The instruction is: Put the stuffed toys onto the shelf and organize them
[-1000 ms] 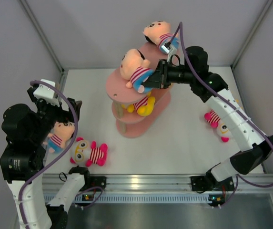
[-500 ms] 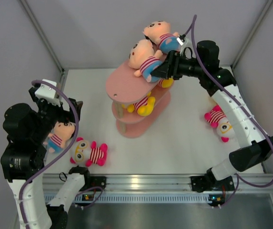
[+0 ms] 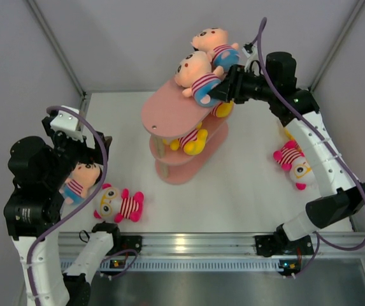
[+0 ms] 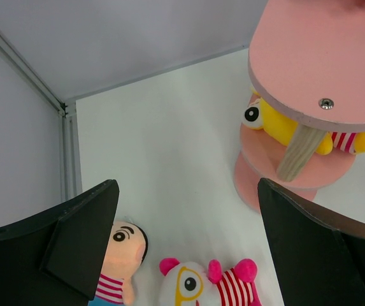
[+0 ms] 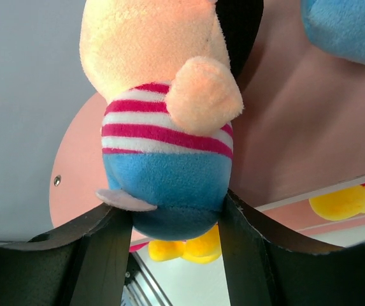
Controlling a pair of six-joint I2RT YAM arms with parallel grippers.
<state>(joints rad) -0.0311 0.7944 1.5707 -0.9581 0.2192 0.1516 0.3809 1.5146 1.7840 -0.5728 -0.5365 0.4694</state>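
On the top tier of the pink shelf [image 3: 166, 111] lies a peach-headed doll [image 3: 195, 71] in a striped shirt. A second such doll [image 3: 211, 43] lies behind it. My right gripper [image 3: 223, 89] is open. Its fingers flank the nearer doll's blue bottom [image 5: 163, 185], touching it without squeezing. Yellow toys [image 3: 192, 140] sit on a lower tier. My left gripper [image 3: 90, 153] hangs open and holds nothing. It is above a doll [image 4: 121, 255] and a pink white-faced toy [image 4: 201, 284], both lying on the table.
Another pink white-faced toy [image 3: 292, 162] lies on the table at the right, beside the right arm. Grey walls close in the back and both sides. A metal rail [image 3: 188, 242] runs along the near edge.
The right gripper carried the doll back and right along the top tier, beside the other doll, and its jaws widened off it. The left arm barely moved.
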